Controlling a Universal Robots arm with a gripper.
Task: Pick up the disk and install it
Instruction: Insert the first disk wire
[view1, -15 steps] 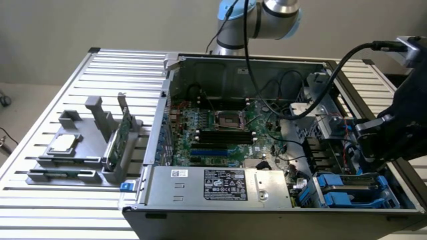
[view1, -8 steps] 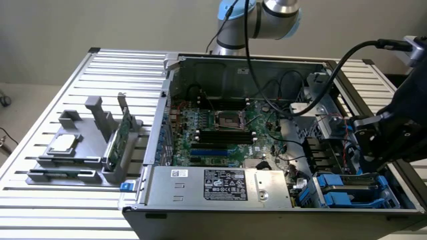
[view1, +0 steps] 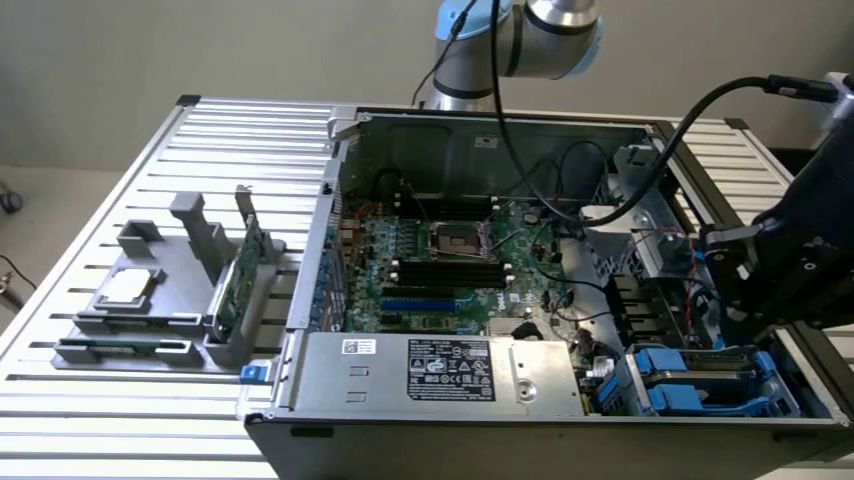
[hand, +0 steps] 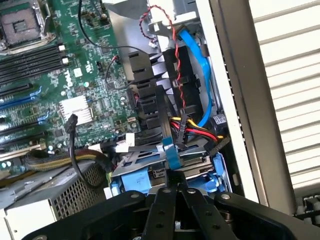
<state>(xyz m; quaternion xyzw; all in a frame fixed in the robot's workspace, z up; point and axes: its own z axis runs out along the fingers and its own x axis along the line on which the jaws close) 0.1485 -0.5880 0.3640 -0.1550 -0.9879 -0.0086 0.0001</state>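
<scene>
Wrist view: your gripper (hand: 175, 190), fingers pressed together, empty, beside the disk (hand: 135, 175).
Disk: seated, the exterior view's lower right.
Why: closed tips likely press it home.

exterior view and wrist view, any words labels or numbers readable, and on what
No text reads clearly.
Large white label on the power supply: print and marks too small to read.
Small white sticker beside it: too small.
White printing on the motherboard: blurred.
</scene>
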